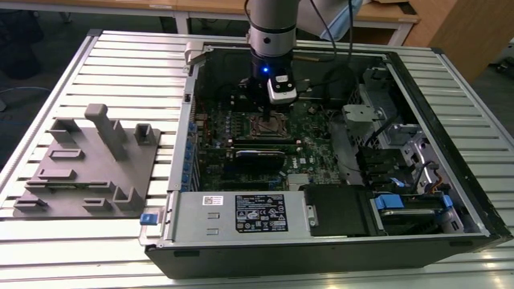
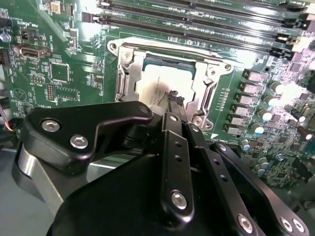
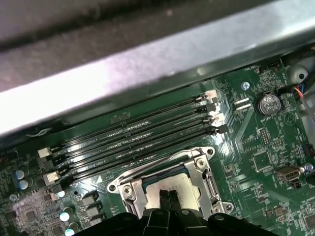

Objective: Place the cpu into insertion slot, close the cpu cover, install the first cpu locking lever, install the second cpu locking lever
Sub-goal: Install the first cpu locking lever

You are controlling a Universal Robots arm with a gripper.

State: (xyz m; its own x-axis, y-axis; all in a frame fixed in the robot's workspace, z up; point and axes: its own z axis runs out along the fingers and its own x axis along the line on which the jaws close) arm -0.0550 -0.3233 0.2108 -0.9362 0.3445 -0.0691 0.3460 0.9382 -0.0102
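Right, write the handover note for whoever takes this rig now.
The gripper is shut, tips down over the middle of the socket.
The cpu lies in the insertion slot on the green motherboard.
The cpu cover appears to lie flat, framing the chip.
Done: cpu placed; cover seemingly closed.
Left: the locking levers; I cannot tell whether either is latched.
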